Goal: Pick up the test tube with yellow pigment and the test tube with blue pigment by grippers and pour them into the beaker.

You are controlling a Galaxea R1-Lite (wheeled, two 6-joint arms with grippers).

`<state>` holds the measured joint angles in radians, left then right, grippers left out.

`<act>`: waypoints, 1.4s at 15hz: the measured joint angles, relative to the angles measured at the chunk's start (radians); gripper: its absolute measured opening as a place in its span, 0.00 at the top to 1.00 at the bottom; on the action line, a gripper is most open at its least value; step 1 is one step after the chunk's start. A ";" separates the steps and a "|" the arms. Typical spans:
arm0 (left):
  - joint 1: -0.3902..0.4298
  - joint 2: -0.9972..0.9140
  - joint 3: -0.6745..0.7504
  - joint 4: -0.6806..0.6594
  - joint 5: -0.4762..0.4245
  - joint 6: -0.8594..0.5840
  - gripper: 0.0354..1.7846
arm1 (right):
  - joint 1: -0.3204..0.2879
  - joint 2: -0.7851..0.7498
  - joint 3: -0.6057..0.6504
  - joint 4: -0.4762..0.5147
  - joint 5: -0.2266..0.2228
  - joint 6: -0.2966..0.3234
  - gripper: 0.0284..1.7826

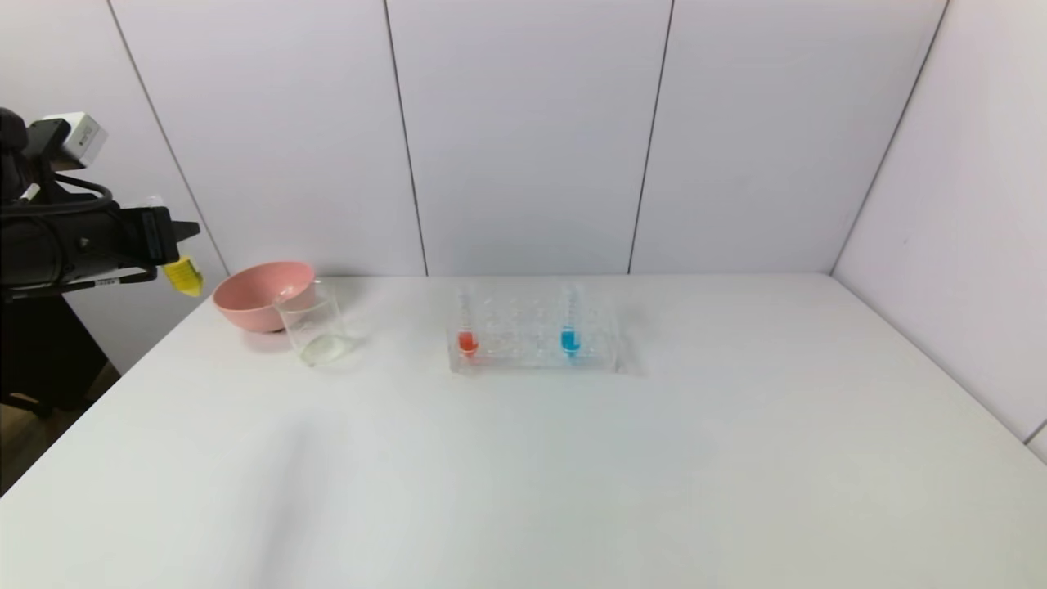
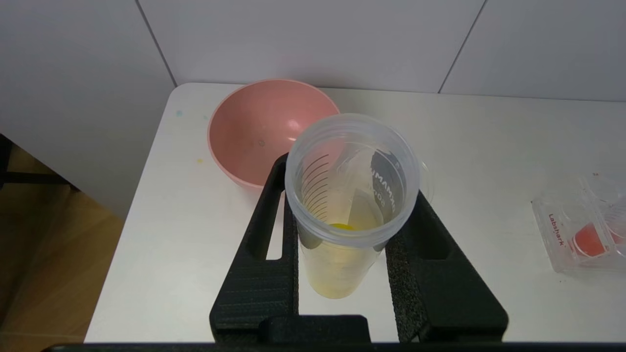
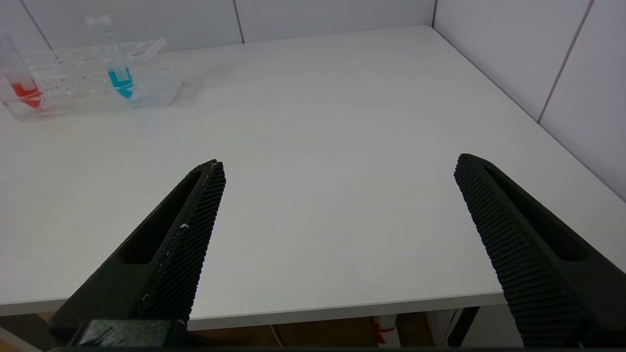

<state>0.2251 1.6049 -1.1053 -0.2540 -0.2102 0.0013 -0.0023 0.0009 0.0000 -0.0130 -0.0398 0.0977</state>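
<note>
My left gripper (image 1: pixel 176 233) hangs high beyond the table's left edge, left of the pink bowl, shut on the test tube with yellow pigment (image 1: pixel 185 276), whose yellow tip pokes out below the fingers. The left wrist view looks down the tube's open mouth (image 2: pixel 337 269), held between the black fingers of the left gripper (image 2: pixel 349 181). The beaker (image 1: pixel 315 331) stands clear on the table in front of the bowl. The test tube with blue pigment (image 1: pixel 570 327) (image 3: pixel 115 63) stands upright in the rack. My right gripper (image 3: pixel 340 164) is open over the table's near edge, holding nothing.
A pink bowl (image 1: pixel 263 294) (image 2: pixel 264 127) sits behind the beaker at the back left. The clear plastic rack (image 1: pixel 532 339) in mid-table also holds a tube with red-orange liquid (image 1: pixel 467 331) (image 3: pixel 22 83). Grey wall panels close off the back and right side.
</note>
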 joint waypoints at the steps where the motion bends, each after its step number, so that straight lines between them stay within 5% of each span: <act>1: 0.007 0.010 -0.003 -0.002 -0.010 0.014 0.72 | 0.000 0.000 0.000 0.000 0.000 0.000 0.04; 11: 0.070 0.201 -0.233 0.203 -0.235 0.431 0.72 | 0.000 0.000 0.000 0.000 0.000 0.000 0.04; 21: 0.088 0.371 -0.645 0.669 -0.258 0.960 0.72 | 0.000 0.000 0.000 0.000 0.000 0.000 0.04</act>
<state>0.3130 1.9762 -1.7502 0.4147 -0.4681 0.9617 -0.0028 0.0009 0.0000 -0.0128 -0.0398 0.0977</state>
